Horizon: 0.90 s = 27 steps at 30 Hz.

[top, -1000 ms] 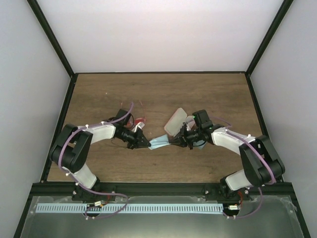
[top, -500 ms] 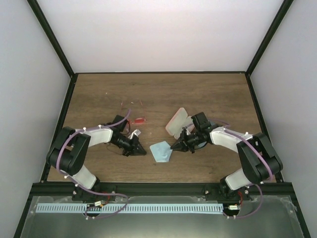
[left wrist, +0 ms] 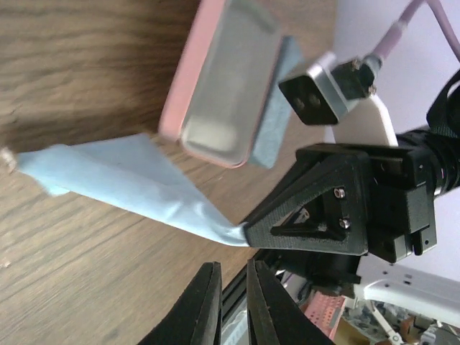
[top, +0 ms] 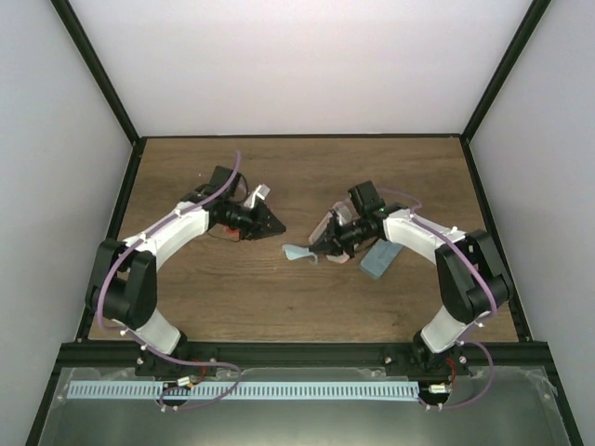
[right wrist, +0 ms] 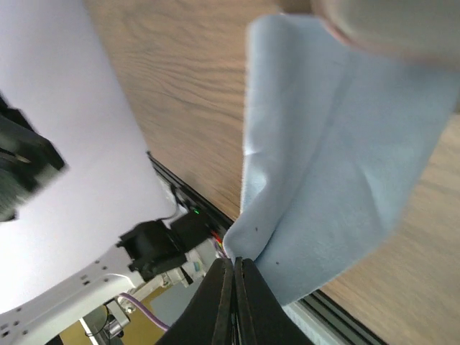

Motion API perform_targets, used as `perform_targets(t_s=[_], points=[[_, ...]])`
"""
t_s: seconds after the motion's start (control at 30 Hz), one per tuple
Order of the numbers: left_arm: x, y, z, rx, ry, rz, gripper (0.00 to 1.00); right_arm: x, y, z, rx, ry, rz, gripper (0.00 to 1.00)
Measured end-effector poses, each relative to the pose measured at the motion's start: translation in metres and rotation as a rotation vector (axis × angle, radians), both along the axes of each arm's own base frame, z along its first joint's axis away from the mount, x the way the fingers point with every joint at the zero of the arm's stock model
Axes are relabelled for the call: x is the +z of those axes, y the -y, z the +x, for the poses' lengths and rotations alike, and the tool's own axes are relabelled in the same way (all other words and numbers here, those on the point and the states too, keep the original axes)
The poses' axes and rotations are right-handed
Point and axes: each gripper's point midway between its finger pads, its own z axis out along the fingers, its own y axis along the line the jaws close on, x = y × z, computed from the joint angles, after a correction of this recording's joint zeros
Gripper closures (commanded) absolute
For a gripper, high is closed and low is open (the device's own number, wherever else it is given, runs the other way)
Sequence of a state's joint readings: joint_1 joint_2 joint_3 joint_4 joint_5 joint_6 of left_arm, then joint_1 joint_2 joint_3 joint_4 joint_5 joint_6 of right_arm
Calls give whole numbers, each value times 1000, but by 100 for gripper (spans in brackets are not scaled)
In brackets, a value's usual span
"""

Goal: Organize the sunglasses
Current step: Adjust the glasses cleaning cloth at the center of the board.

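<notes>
While the right gripper [right wrist: 233, 263] clamps its fingers on one corner, the light blue cloth [right wrist: 338, 144] hangs clear of the open pink case [left wrist: 215, 86], probably being cleared aside; left gripper [left wrist: 231, 287] fingers narrowly apart, empty.

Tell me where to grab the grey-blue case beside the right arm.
Probably across its narrow width near the near end, from straight above: the grey-blue case lies flat and long on the table, and the right arm overhangs its far end.
</notes>
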State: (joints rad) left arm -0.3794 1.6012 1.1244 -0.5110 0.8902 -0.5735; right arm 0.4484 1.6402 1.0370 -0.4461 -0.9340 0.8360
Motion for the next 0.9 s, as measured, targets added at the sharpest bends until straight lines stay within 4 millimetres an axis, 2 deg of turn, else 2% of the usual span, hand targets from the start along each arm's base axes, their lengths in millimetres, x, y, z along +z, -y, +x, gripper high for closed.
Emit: perform_targets(t_s=[0.1,0.2,0.3,0.37,0.43,0.5,0.6,0.83,0.9], points=[[-22,-6,-10,14,-54,39,69,-28,15,-30,3,-92,-53,99],[-36,-11,-16,26,-91,65,46,-44,29,-56,3,-156,-98,99],[-43,-11,-14,32,-102,77,31,-49,35,-68,11,-174,-114,99],[-48,-12,-13,36,-111,87,18,-49,36,-68,22,-162,-117,99],[-52,-12,-12,35,-112,94,8,-48,36,-67,38,-144,-123,99],[-54,-12,-11,40,-116,100,4,-48,35,-63,61,-119,-129,99],[-56,-13,-10,45,-115,107,3,-56,37,-65,99,-98,-144,99],[-61,-14,-9,52,-117,123,3,-90,54,-98,163,-157,-191,96],[-63,-14,-8,53,-120,128,3,-98,58,-107,177,-171,-199,92]])
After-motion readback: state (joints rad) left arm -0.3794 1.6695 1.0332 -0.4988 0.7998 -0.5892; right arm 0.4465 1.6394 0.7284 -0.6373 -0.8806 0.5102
